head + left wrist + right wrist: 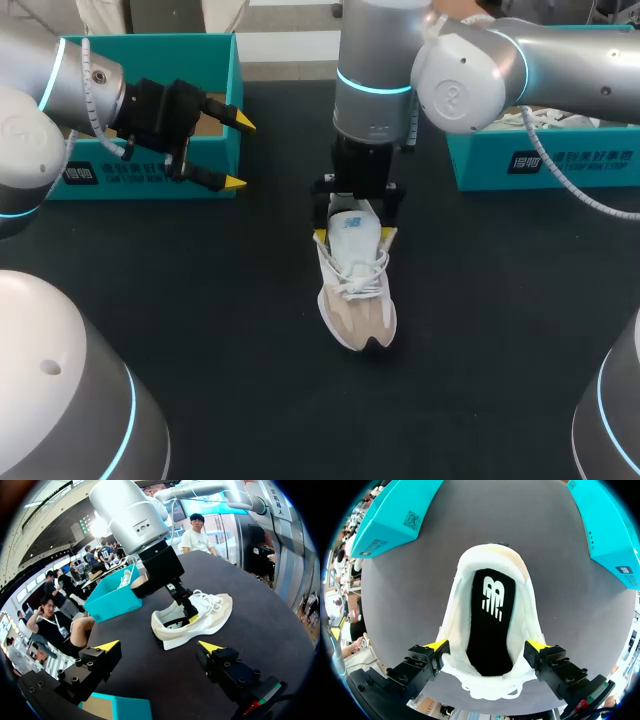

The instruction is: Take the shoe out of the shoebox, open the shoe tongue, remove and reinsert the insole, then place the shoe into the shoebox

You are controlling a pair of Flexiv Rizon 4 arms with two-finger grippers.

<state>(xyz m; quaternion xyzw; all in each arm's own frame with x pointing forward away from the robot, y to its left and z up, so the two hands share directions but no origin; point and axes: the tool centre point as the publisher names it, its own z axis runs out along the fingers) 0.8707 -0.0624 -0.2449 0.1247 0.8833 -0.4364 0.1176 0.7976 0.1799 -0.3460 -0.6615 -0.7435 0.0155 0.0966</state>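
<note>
A black table (200, 320) is seen spread beneath both arms. Two teal boxes are set towards its far edge, well apart: the left box (150, 188) and the right box (560, 165). Between them, near the middle of the table, a white and beige shoe (357, 295) is stood on its sole, toe towards the robot. The right gripper (355, 235) is placed over the heel end, its fingers pressed against the collar from both sides. The left gripper (240, 154) is held wide apart by the left box's near corner, with nothing in it. A black insole (492, 625) is seen lying inside the shoe.
</note>
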